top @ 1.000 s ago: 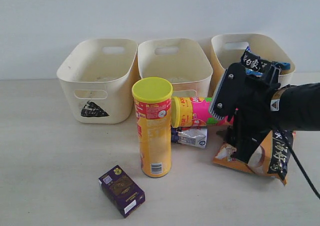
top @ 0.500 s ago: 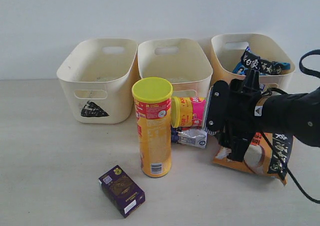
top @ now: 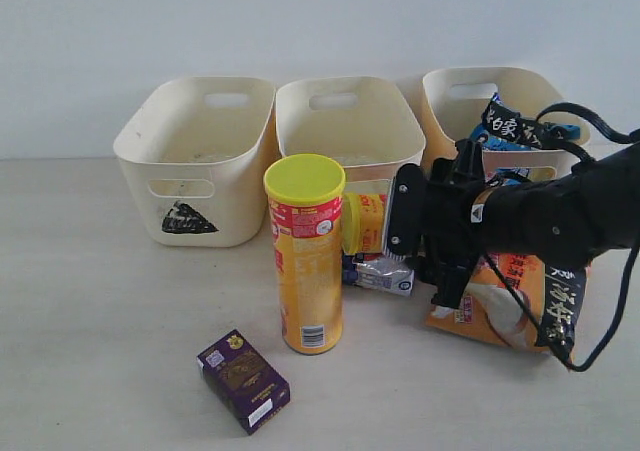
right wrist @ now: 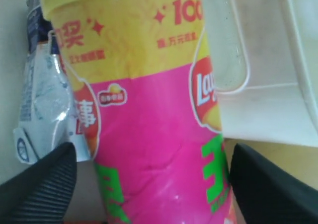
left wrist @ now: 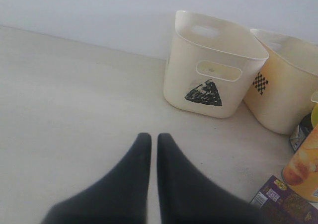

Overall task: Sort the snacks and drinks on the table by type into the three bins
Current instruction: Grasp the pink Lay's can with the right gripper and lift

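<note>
**Right hand** [top: 420, 243]: released, fingers spread wide. It straddles the pink chip tube [right wrist: 149, 134], which lies on its side on the white-blue pouch between the fingers, not yet gripped.

**Left hand** [left wrist: 150, 139]: clenched, empty, well apart from the work.

**Neighbours of the right hand:** white-blue pouch [right wrist: 42, 100] just outside one finger; wall of a cream bin [right wrist: 263, 85] just outside the other.

**Hazard:** tight clearance. A finger could snag the pouch or scrape the bin. The round tube may roll or slip if pinched off-centre.

**Change:** a second ago the right hand hung higher, nearer the orange-black noodle packet [top: 520, 301]. It has since swung down across to the tube.
</note>
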